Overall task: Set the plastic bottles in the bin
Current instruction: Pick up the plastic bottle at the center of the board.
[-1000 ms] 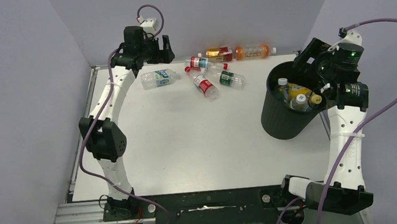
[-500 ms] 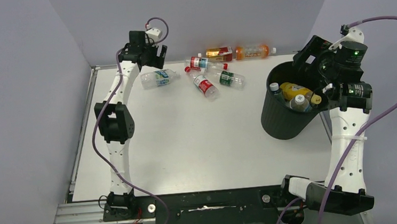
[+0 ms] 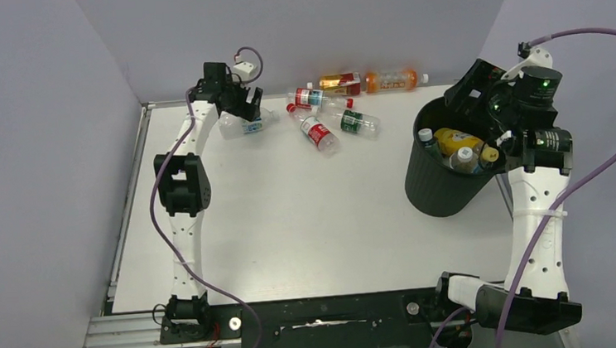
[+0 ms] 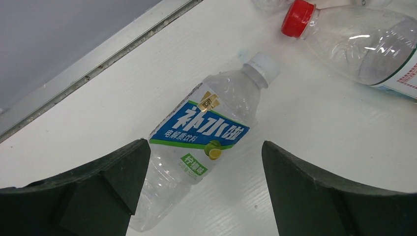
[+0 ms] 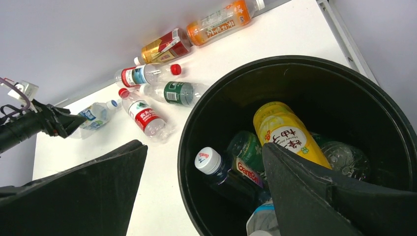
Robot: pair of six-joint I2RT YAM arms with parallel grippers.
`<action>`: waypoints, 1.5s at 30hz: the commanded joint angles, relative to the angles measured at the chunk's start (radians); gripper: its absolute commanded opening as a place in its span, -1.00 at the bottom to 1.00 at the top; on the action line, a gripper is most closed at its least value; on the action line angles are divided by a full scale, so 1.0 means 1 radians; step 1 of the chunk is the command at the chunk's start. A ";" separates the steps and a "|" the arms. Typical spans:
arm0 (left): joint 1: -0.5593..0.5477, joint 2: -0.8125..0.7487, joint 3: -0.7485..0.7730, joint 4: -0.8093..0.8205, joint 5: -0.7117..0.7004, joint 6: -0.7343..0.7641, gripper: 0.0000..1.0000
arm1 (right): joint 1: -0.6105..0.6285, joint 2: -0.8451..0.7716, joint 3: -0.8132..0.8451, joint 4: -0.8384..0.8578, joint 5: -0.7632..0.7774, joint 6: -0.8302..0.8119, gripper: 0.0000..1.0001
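Observation:
A clear bottle with a blue label [image 4: 206, 132] lies on the white table at the back left; it also shows in the top view [image 3: 247, 126]. My left gripper [image 4: 204, 147] is open just above it, its jaws to either side of the bottle's lower half without touching; in the top view the left gripper [image 3: 243, 108] sits over it. The black bin [image 3: 443, 188] stands at the right with several bottles inside, including a yellow one [image 5: 282, 130]. My right gripper [image 5: 204, 146] is open and empty over the bin's rim [image 5: 183, 147]; it shows in the top view [image 3: 474, 94].
More bottles lie at the back of the table: a red-labelled one [image 3: 316, 132], a green-labelled one [image 3: 354, 121], a red-and-blue one [image 3: 315, 98], a yellow-red one [image 3: 340, 81] and an orange one [image 3: 391, 79]. Grey walls close off the back and both sides.
My left arm has swung its gripper down toward the blue-labelled bottle, still open. The right gripper stays over the bin, almost unmoved; the bottles in the bin have settled.

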 commanded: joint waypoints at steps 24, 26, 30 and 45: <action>0.034 0.008 -0.075 0.044 0.017 -0.040 0.69 | 0.088 -0.035 -0.044 0.069 -0.007 0.032 0.82; 0.024 -0.006 -0.083 0.021 -0.006 -0.047 0.69 | 0.088 -0.046 -0.047 0.067 -0.011 0.033 0.82; -0.002 -0.058 -0.149 0.006 -0.046 -0.058 0.69 | 0.090 -0.068 -0.056 0.064 -0.019 0.033 0.82; -0.129 -0.366 -0.434 -0.017 -0.121 -0.144 -0.11 | 0.090 -0.142 -0.070 0.037 -0.065 0.041 0.80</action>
